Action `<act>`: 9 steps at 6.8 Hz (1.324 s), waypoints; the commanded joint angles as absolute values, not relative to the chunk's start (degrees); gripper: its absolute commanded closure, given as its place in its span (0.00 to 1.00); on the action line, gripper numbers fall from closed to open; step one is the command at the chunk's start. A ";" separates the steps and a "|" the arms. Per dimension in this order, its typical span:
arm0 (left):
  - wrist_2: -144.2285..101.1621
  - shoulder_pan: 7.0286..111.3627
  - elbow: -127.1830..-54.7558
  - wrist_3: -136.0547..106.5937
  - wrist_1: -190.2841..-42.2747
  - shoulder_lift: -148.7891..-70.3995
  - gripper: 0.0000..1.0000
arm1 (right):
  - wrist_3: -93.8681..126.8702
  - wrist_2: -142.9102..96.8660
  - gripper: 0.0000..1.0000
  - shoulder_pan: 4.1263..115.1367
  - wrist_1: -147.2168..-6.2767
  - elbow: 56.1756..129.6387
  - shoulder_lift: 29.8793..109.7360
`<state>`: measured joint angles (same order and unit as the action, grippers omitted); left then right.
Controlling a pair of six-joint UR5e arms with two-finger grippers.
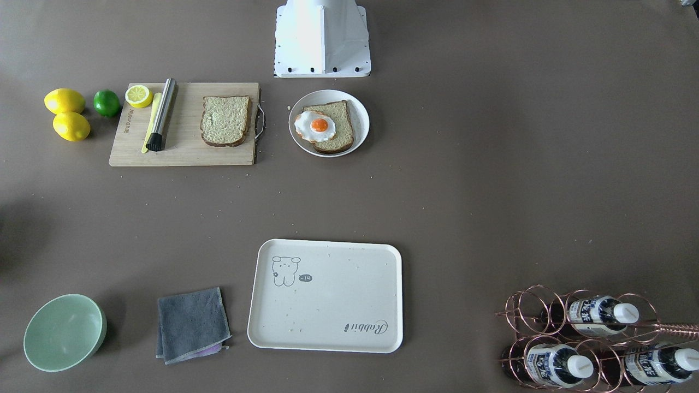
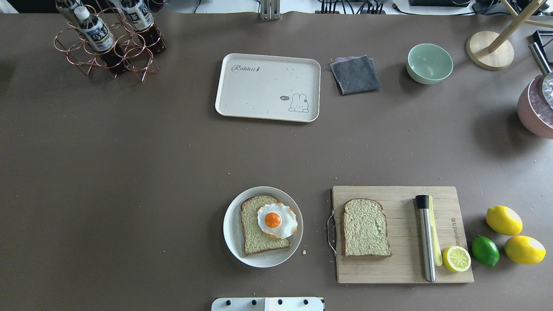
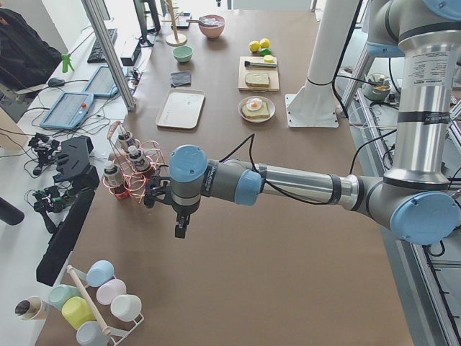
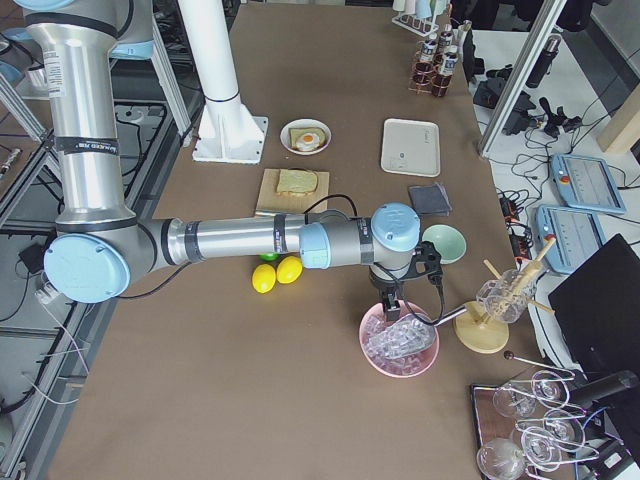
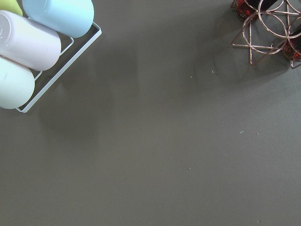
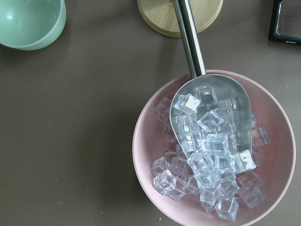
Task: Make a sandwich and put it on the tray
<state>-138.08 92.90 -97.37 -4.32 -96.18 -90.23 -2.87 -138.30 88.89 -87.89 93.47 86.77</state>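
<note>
One wholegrain bread slice (image 2: 252, 231) lies on a round white plate (image 2: 233, 242) with the fried egg (image 2: 276, 221) on top of it. A second slice (image 2: 366, 227) lies on the wooden cutting board (image 2: 402, 272). The cream tray (image 2: 259, 90) is bare at the table's far side. My left gripper (image 3: 180, 229) hangs over the table's left end, far from the bread; I cannot tell if it is open or shut. My right gripper (image 4: 390, 305) hangs over a pink bowl of ice cubes (image 4: 398, 345); I cannot tell its state either. Neither wrist view shows its fingers.
On the board lie a steel cylinder (image 2: 425, 237) and a half lemon (image 2: 456, 258); two lemons (image 2: 503, 220) and a lime (image 2: 484, 250) sit beside it. A grey cloth (image 2: 355, 74) and a green bowl (image 2: 429, 63) are right of the tray, a copper bottle rack (image 2: 108, 43) left of it.
</note>
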 commanded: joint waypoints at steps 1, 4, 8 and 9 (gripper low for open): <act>-138.08 92.90 -97.30 -4.04 -97.29 -89.91 0.03 | -2.90 -138.34 0.01 89.03 -87.89 93.60 87.45; -138.08 92.90 -97.47 -4.04 -97.30 -90.17 0.03 | -2.81 -138.34 0.01 89.03 -87.89 93.60 87.63; -138.52 92.90 -97.91 -4.13 -97.21 -90.44 0.03 | -2.90 -138.34 0.01 89.03 -87.89 93.52 87.54; -138.52 92.90 -98.08 -4.04 -97.29 -90.18 0.03 | -2.90 -138.43 0.01 89.03 -87.89 93.52 87.63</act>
